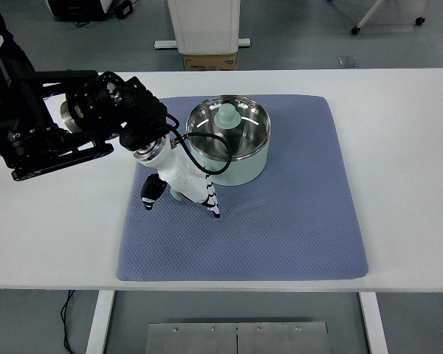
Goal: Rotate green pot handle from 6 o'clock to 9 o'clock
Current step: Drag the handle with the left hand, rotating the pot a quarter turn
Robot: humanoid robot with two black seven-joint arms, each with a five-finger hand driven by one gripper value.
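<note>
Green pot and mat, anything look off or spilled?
Nothing stands out. The green pot sits upright with its lid on, on the blue mat, which lies flat. The left hand is against its left side.

Lab, white bench [399,133], grey floor [295,37]

I count one pale green metal pot [236,151] with one glass lid [229,125], one blue quilted mat [280,214], one white surface [406,147], and one hand [179,177] of mine.
</note>
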